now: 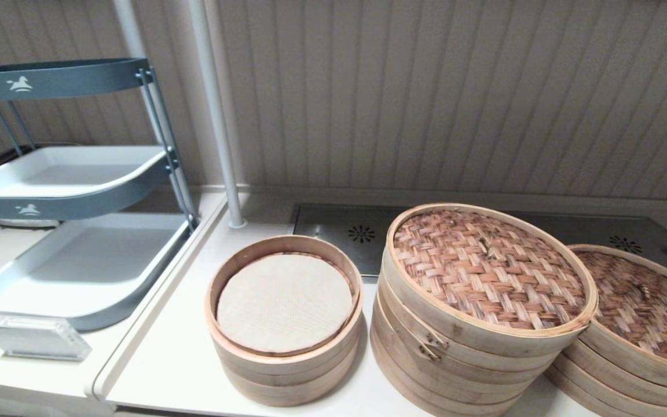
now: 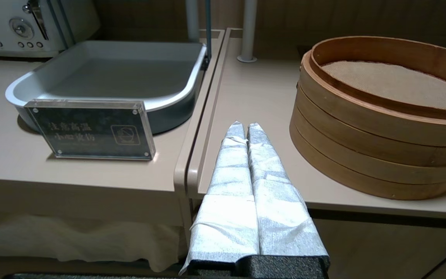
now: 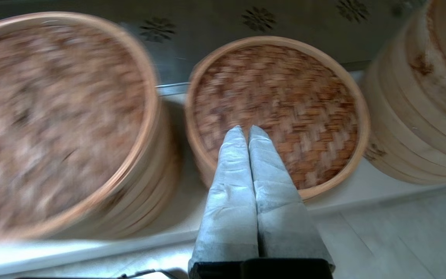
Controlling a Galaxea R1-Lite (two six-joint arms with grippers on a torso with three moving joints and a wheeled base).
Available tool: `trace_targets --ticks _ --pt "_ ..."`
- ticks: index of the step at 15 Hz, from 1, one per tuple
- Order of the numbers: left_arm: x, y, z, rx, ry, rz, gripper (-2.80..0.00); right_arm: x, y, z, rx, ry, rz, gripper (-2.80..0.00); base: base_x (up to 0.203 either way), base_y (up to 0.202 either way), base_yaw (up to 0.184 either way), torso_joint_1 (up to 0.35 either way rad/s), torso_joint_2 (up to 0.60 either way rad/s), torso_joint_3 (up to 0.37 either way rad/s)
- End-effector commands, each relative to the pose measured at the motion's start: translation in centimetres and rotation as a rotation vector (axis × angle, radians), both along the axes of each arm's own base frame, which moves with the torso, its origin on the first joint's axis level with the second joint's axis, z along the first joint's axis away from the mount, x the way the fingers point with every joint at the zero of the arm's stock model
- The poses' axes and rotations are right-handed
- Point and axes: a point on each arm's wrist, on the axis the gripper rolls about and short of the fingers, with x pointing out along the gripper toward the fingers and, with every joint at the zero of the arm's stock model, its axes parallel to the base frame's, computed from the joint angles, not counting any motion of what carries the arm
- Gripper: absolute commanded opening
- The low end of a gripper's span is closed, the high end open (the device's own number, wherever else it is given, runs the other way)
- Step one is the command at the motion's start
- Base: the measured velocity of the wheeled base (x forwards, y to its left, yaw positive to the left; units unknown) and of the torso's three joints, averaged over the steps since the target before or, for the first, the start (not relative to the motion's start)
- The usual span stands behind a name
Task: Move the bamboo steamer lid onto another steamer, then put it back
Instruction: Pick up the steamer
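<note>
Right gripper (image 3: 248,131) first: in its wrist view the two wrapped fingers are pressed flat together with nothing between them. They point out over the near edge of the bamboo steamer lid (image 3: 277,112), which sits on its own low steamer, straight ahead of the tips and below them. Another steamer (image 3: 52,116), the tall stack, is just beside it. The lid is round, so there's no long axis to line up with. It's really about opening up and getting onto the rim or the centre loop, and I can't make out the loop from here.

Left wrist view: left gripper (image 2: 243,128) is pinched closed and empty too, hanging off the front edge of the counter. It's near the cloth-lined steamer (image 2: 381,116), with a grey tray (image 2: 103,73) and a little acrylic sign (image 2: 91,130) off to the other side. Neither task steamer shows here.

Head view: neither arm shows at all. The lid is at far right, tucked low against the tall stack, with the clasp (image 1: 433,346) on the stack's side. My guess is the right arm is clearly nearer, and the lid goes up and over to the robot's left.
</note>
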Motion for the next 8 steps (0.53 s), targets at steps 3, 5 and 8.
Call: trace_targets --ticks 3,5,8 --pt "0.2 0.0 -0.7 0.000 0.023 -0.001 -2.80 8.0 -4.4 -1.3 0.037 0.213 -0.108 -2.80 0.000 0.000 0.000 0.000 0.00 0.000" --pt "0.2 0.0 -0.7 0.000 0.023 0.000 -2.80 9.6 -5.8 -1.7 0.046 0.283 -0.129 -2.80 0.000 0.000 0.000 0.000 0.00 0.000" --pt "0.2 0.0 -0.7 0.000 0.023 -0.001 -2.80 11.6 -7.7 -3.0 0.062 0.366 -0.147 -2.80 0.000 0.000 0.000 0.000 0.00 0.000"
